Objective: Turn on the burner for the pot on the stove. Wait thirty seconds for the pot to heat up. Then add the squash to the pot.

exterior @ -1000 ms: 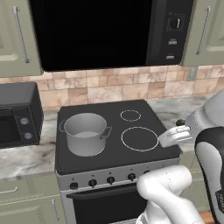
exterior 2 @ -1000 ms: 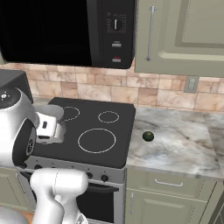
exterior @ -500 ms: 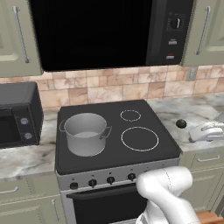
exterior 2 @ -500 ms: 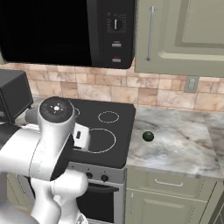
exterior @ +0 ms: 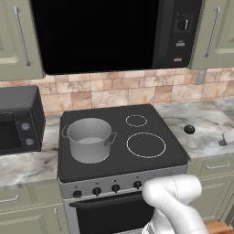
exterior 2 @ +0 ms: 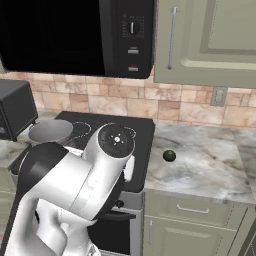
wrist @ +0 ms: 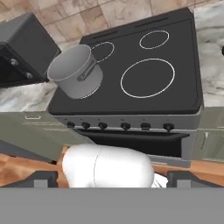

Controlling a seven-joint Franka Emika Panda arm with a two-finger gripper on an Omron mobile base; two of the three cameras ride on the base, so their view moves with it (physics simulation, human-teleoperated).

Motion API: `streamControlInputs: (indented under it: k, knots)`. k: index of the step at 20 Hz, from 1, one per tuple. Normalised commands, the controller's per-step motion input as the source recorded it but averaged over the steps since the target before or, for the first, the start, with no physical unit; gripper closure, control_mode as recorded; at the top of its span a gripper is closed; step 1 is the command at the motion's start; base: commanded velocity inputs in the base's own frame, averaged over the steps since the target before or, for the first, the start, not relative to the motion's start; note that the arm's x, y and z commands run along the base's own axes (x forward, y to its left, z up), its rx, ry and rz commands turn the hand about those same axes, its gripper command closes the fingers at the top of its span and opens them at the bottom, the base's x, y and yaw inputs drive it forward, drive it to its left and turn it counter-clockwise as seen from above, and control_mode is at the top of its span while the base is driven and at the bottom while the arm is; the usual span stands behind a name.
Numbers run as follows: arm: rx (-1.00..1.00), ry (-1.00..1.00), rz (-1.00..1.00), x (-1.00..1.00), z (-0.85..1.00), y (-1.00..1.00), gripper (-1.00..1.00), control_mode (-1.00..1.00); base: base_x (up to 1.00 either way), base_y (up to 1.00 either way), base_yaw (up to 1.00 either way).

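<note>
The grey steel pot (exterior: 89,139) stands lidless on the front left of the black glass stove (exterior: 151,116); it covers its burner, and no glow shows there. It is also in the hand view as pot (wrist: 76,72) and in the right base view as pot (exterior 2: 50,131). The small dark green squash (exterior: 189,129) lies on the marble counter right of the stove, seen again as squash (exterior 2: 169,155). My gripper (wrist: 113,177) is open and holds nothing. It hangs well back from the stove front, looking down at it. A pale bit of the hand (exterior: 227,137) shows past the squash.
A row of black knobs (exterior: 115,188) lines the stove's silver front. A black toaster oven (exterior: 18,119) sits on the counter to the left, and a microwave (exterior: 100,32) hangs above. Two white rings (exterior: 145,145) mark the right cooking zones. My arm's bulk (exterior 2: 75,185) fills the near left.
The hand swung right from the stove's right edge, across the counter past the squash, to the picture's edge. The squash and pot stayed put.
</note>
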Motion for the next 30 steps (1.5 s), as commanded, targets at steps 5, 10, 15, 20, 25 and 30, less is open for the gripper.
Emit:
streamControlInputs:
  k: [5,10,15,20,25,30]
  knots:
    - [0.0,0.01,0.0,0.07,0.0,-0.47,-1.0,-1.0,0.0,0.0,0.0]
    - [0.01,0.11,0.0,0.35,-0.01,-0.5,-1.0,-1.0,0.0,0.0,0.0]
    - [0.0,0.01,0.0,0.27,-0.16,-0.49,-1.0,-1.0,0.0,0.0,0.0]
    - [-0.02,0.0,0.03,0.32,-0.2,-0.35,-1.0,-1.0,0.0,0.0,0.0]
    - [-0.04,-0.01,0.03,0.28,-0.21,-0.22,-1.0,-1.0,0.0,0.0,0.0]
    - [-0.11,-0.07,0.0,0.26,-0.22,-0.07,-1.0,-1.0,0.0,0.0,0.0]
